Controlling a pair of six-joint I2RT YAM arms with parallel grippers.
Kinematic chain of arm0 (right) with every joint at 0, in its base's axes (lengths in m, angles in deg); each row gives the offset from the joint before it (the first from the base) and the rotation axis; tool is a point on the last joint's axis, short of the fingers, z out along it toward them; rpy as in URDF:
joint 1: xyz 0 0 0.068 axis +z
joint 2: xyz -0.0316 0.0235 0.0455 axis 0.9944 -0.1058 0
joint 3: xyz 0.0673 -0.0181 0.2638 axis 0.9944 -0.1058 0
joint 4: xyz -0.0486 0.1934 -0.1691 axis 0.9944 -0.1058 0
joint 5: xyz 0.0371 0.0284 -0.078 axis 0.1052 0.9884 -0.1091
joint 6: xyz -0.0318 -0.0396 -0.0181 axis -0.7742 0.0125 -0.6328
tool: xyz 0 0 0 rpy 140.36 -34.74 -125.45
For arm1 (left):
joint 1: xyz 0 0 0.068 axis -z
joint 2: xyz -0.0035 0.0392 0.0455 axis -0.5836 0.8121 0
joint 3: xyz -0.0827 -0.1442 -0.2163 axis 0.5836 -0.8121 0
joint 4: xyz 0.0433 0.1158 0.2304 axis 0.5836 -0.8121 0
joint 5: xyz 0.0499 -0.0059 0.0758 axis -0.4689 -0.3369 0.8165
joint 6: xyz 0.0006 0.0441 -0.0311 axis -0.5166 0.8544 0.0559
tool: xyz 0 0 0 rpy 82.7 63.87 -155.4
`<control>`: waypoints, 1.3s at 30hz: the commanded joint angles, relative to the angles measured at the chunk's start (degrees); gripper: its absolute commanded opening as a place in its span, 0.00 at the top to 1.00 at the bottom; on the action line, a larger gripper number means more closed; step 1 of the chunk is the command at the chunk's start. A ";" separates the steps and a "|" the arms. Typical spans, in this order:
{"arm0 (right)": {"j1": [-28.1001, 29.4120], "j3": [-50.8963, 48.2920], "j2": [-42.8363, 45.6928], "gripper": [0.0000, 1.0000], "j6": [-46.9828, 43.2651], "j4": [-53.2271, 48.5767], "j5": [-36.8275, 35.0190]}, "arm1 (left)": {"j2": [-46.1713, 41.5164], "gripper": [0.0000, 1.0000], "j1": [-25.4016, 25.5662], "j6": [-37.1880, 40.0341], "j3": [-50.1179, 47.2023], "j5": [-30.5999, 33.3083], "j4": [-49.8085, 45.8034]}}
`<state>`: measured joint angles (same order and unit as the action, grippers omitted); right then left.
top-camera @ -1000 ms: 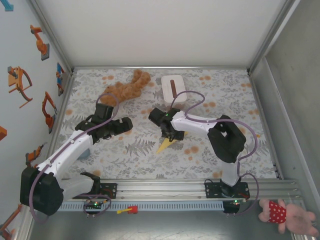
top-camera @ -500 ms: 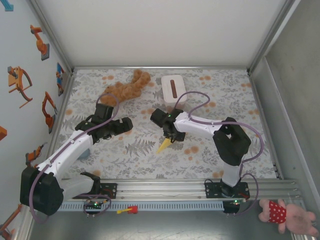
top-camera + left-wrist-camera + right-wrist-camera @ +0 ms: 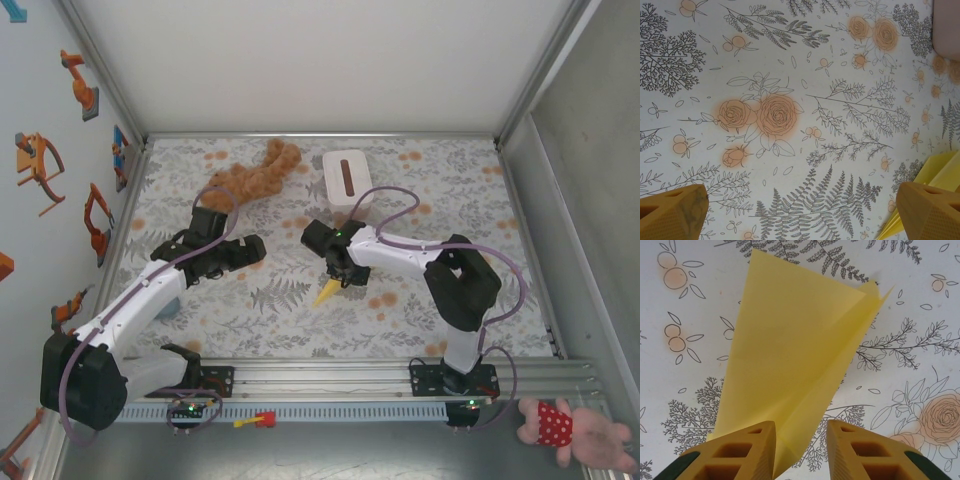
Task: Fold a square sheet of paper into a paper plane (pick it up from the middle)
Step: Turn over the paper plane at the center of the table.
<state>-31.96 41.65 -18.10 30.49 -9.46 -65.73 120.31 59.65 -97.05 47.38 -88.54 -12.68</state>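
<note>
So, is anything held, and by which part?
Left gripper: open, empty. Right gripper straddles the paper plane near one end; hold cannot be told.

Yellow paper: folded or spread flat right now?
Folded: in the right wrist view the paper tapers to a narrow wedge with overlapping layers and a long crease; from above it is a slim pointed sliver.

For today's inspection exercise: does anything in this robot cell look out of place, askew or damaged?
A pink plush lies off the table, past the rail at the near right corner. The plane looks uneven at its wide end, layers splaying out of line.
</note>
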 commanded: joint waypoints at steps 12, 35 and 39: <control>0.46 -1.72 2.24 0.88 1.32 0.88 -4.29 | 0.32 0.04 -0.32 1.11 0.35 -1.41 -1.46; -6.00 -18.40 14.86 1.00 -21.16 48.54 21.02 | -1.15 0.02 -1.39 -8.47 -3.61 -7.03 7.59; -8.45 -24.05 12.42 1.00 -18.31 57.51 26.88 | 0.60 0.02 -0.39 -10.66 -4.98 -10.21 11.05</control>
<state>-39.04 20.63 -4.55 10.56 36.83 -45.81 120.05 58.64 -104.81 43.36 -95.16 -5.47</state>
